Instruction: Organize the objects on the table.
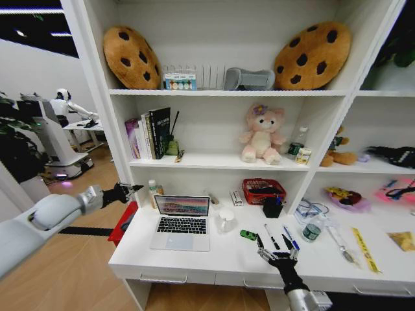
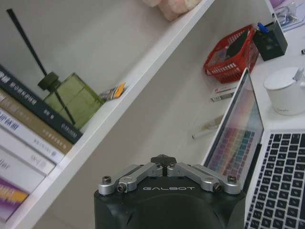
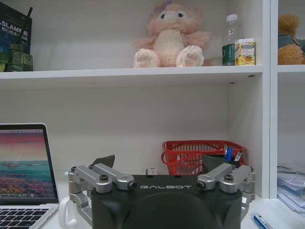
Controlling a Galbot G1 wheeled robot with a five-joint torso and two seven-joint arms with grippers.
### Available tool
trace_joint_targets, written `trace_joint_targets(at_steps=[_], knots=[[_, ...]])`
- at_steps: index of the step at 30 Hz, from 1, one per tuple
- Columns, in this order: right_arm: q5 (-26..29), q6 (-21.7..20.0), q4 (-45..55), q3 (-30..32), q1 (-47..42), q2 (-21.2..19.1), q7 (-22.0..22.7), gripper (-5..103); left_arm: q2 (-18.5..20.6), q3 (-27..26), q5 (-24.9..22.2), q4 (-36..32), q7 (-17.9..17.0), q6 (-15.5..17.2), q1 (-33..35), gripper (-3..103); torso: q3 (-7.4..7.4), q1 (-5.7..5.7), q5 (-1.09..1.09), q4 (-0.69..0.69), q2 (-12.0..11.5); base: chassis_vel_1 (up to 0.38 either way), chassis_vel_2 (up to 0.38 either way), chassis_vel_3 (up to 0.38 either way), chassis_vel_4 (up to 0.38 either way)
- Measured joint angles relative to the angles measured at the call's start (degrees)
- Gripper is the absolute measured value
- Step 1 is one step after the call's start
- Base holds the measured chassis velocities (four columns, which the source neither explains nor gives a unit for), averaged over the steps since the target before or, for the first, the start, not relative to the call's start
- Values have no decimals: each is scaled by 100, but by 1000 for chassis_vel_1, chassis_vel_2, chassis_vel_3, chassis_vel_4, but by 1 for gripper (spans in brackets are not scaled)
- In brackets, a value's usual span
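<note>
On the white table an open silver laptop stands at the left. A tiny green toy car, a black pen and a blue pen lie right of it. My right gripper hovers open over the table's front edge, just short of the pens, and its spread fingers hold nothing. My left gripper is shut and empty in the air left of the laptop, level with the screen top. The right wrist view catches the laptop and the blue pen.
A white mug, a red basket and a black pen holder stand behind the pens. A small bottle, a silver tool and a yellow ruler lie to the right. Low shelves overhang the table's back.
</note>
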Motion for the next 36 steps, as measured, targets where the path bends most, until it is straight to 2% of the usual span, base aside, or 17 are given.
trace_joint_targets(at_steps=[2, 3, 6, 7, 9, 10, 12, 15, 19, 23, 25, 29, 31, 32, 33, 35, 36], knots=[[-31, 9, -8, 9, -16, 39, 0, 100, -350, 838, 134, 231, 70, 21, -874, 0, 0, 0, 0, 0, 0, 0, 0, 0, 0], [-31, 9, -8, 9, -16, 39, 0, 100, -350, 838, 134, 231, 70, 21, -874, 0, 0, 0, 0, 0, 0, 0, 0, 0, 0], [-47, 53, -28, 61, -62, 87, -1, 100, -815, 1833, 340, 616, 336, 5, -1838, 0, 0, 0, 0, -1, 0, 0, 0, 0, 0], [-47, 53, -28, 61, -62, 87, -1, 100, -815, 1833, 340, 616, 336, 5, -1838, 0, 0, 0, 0, -1, 0, 0, 0, 0, 0], [-31, 84, -62, 111, -61, 85, -4, 100, -1034, 2180, 727, 861, 912, -176, -2253, 0, 0, 0, 2, 4, 0, 0, 0, 0, 0], [-31, 84, -62, 111, -61, 85, -4, 100, -1034, 2180, 727, 861, 912, -176, -2253, 0, 0, 0, 2, 4, 0, 0, 0, 0, 0], [16, 92, -75, 159, -53, 66, -6, 100, -1172, 2345, 1167, 1054, 1503, -407, -2548, 0, 0, 0, 0, 2, 0, 0, 0, 0, 0], [35, 92, -77, 172, -47, 59, -6, 100, -1210, 2378, 1347, 1130, 1737, -522, -2649, 0, 0, 0, 1, 1, 0, 0, 0, 0, 0], [116, 102, -86, 227, -29, 45, -12, 100, -1328, 2327, 2476, 1385, 3357, -1414, -2910, 0, 0, 0, 1, 2, 0, 0, 0, 0, 0], [158, 123, -118, 286, -33, 44, -21, 100, -1287, 2281, 2465, 1327, 3790, -1641, -2872, 0, 0, 0, 0, 2, 0, 0, 0, 0, 0], [164, 130, -130, 297, -33, 43, -22, 100, -1269, 2275, 2407, 1300, 3786, -1639, -2857, 0, 0, 0, 0, 3, 0, 0, 0, 0, 0], [179, 151, -182, 320, -29, 45, -25, 100, -1233, 2161, 1926, 1259, 3307, -1410, -2800, 0, -1, -1, 0, 2, 1, 0, 0, 0, 0], [177, 152, -193, 290, -22, 46, -25, 100, -1243, 2148, 1685, 1306, 2859, -1263, -2792, 0, -1, -1, 0, 1, 1, 0, 0, 0, 0], [173, 151, -193, 270, -15, 48, -25, 100, -1268, 2166, 1525, 1355, 2447, -1163, -2755, 0, -1, -1, 1, 1, 1, 0, 0, 0, 0], [173, 151, -193, 270, -15, 48, -25, 100, -1268, 2166, 1525, 1355, 2447, -1163, -2755, 0, -1, -1, 1, 1, 1, 0, 0, 0, 0], [173, 147, -193, 256, -4, 49, -22, 100, -1389, 2175, 1505, 1460, 1677, -997, -2594, 0, -1, -1, -1, 2, 1, 0, 0, 0, 0], [173, 147, -193, 256, -4, 49, -22, 100, -1389, 2175, 1505, 1460, 1677, -997, -2594, 0, -1, -1, -1, 2, 1, 0, 0, 0, 0]])
